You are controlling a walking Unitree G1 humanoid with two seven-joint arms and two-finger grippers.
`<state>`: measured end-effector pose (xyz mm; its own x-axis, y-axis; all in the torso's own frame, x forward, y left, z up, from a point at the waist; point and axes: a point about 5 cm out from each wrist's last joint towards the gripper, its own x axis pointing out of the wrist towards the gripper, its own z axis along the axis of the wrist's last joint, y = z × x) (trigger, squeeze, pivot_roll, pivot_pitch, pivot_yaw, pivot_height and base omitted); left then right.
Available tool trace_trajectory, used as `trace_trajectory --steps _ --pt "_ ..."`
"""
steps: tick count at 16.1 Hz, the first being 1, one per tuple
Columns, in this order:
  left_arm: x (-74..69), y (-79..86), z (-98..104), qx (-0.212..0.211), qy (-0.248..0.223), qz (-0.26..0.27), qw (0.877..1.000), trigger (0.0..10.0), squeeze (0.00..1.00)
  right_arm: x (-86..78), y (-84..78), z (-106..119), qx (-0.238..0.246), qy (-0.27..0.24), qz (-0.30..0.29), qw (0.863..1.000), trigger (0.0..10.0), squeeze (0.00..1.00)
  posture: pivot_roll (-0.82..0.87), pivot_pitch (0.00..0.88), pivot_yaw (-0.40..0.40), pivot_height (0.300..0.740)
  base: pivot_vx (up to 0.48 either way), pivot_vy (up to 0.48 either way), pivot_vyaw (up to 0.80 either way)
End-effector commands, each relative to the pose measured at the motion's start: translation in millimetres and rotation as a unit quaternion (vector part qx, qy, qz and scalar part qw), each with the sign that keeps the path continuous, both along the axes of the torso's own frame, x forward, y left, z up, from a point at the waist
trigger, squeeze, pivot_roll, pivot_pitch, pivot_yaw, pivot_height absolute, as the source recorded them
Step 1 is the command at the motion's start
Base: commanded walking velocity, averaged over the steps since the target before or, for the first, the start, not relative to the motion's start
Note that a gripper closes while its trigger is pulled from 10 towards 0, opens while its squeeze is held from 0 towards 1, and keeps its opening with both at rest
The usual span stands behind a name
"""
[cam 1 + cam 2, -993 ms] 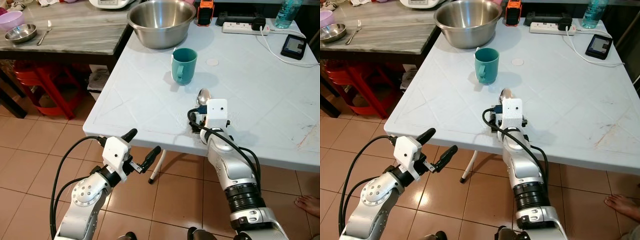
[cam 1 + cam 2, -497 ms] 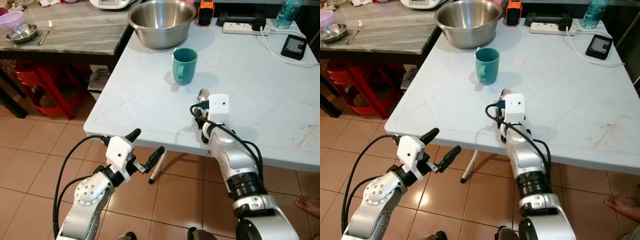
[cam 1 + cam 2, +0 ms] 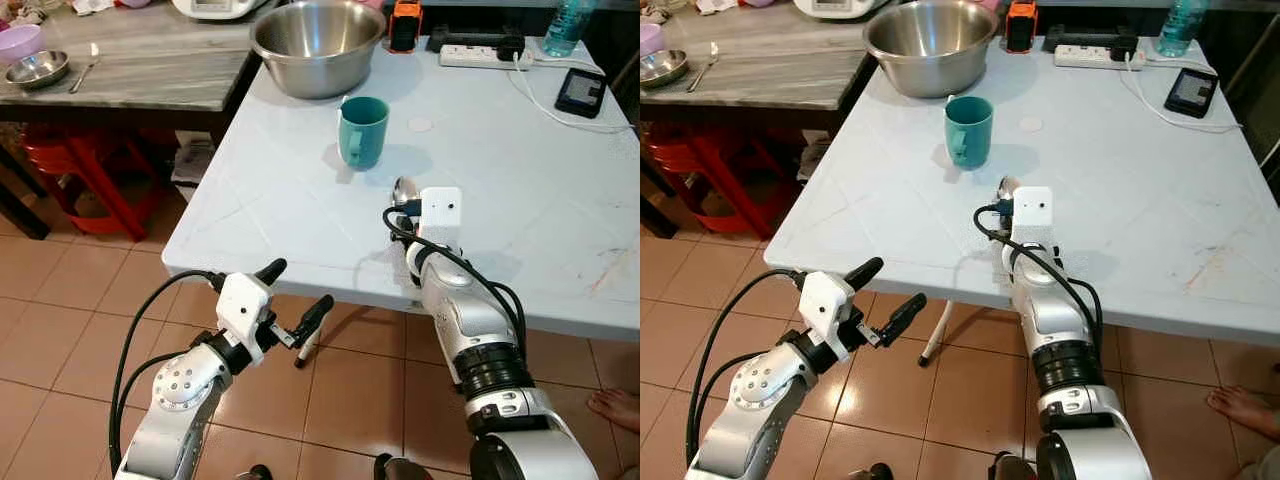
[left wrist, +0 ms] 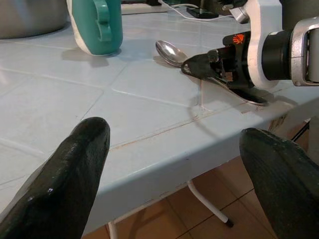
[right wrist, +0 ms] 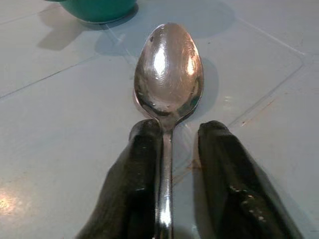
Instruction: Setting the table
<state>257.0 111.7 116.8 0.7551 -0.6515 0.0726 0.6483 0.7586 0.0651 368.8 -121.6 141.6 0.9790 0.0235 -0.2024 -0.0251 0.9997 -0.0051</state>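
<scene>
Resting on the pale blue table (image 3: 280, 190), the spoon (image 3: 405, 189) lies near the front edge, bowl pointing toward the teal mug (image 3: 362, 131), which stands just beyond it and apart from it. Right gripper (image 5: 172, 144) is down at the spoon's neck. Right wrist view: the two black fingers (image 5: 134, 169) straddle the handle, narrowly parted; one finger sits against the handle, the other shows a thin gap beside it. Cannot tell from this whether the handle is actually pinched. Head views add little here, as the white wrist housing covers the fingers and only the spoon bowl shows past it. Left wrist view gives the side-on angle: spoon bowl flat on the table surface, right fingertips low at the handle just above the tabletop.

Left gripper (image 3: 297, 295) hangs in front of the table edge, over the tiled floor (image 3: 70, 300), fingers spread wide with nothing between them.

Head views also show a large steel bowl (image 3: 317, 45) at the table's far edge behind the mug, and a power strip (image 3: 480, 55) further right.
</scene>
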Motion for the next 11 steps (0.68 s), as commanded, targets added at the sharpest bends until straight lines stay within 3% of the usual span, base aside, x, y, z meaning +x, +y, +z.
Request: trace_trajectory --steps 1,9,11 --pt "-0.5 -0.2 3.3 0.005 -0.005 -0.004 1.0 10.0 0.0 -12.3 10.2 -31.9 0.016 0.068 0.018 0.997 0.0 0.0 -0.12 0.196 0.077 0.74 0.0 0.0 0.0" --pt "1.0 0.1 2.6 0.004 -0.002 -0.016 1.0 10.0 0.0 -23.2 2.9 -45.6 0.033 0.09 0.0 0.995 0.0 0.0 -0.12 0.191 0.084 0.74 0.0 0.0 0.0" --pt "1.5 0.6 1.3 0.003 0.001 -0.018 1.0 10.0 0.0 -23.0 1.4 -43.3 0.066 0.091 -0.018 0.993 0.0 0.0 -0.12 0.191 0.087 0.74 0.0 0.0 0.0"
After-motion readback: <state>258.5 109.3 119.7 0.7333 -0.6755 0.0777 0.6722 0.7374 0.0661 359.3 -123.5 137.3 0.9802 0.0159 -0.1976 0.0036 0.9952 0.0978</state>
